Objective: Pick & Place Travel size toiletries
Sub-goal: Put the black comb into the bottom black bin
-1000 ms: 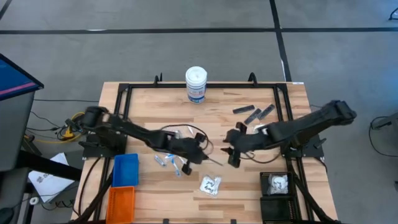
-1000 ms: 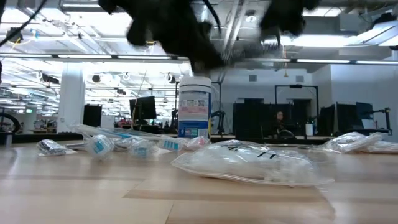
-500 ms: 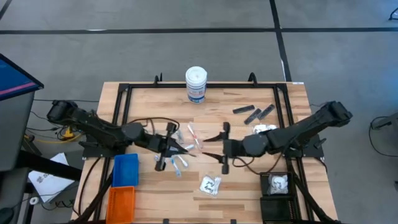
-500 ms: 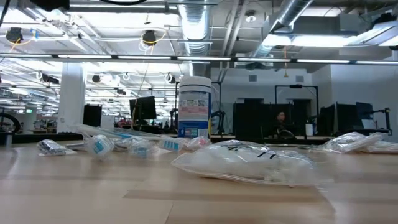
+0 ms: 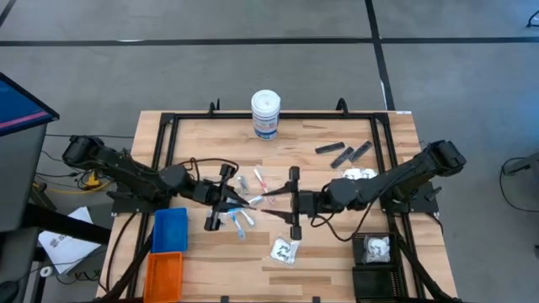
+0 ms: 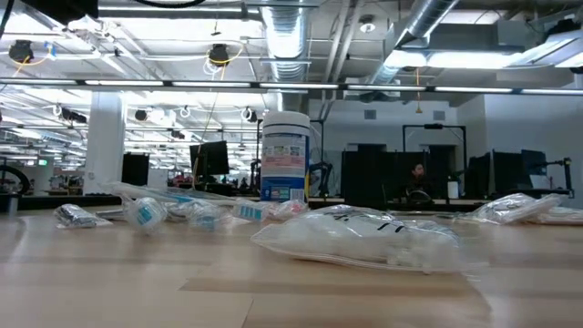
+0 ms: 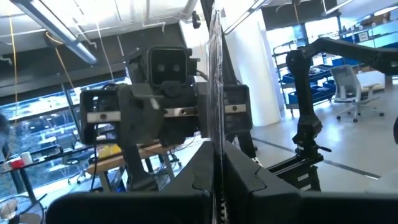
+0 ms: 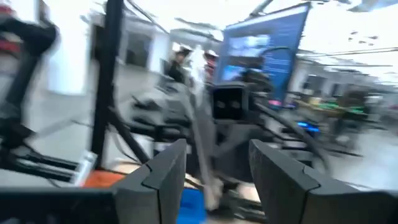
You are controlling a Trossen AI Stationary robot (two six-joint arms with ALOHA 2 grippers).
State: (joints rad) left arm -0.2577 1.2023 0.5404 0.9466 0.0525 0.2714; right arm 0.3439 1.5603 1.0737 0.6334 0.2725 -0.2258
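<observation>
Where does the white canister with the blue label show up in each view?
High view: white canister at the middle of the table's top edge.
Low view: upright at centre, behind the small items.
Left wrist view: not in it.
Right wrist view: not in it.
Shared landmark: crinkly clear packet, large in the low view's foreground.

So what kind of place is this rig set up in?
Probably an open-plan robotics lab or workshop: exposed ceiling ducts overhead, rows of desks with dark monitors behind the wooden table, and another robot arm standing on the floor.
</observation>
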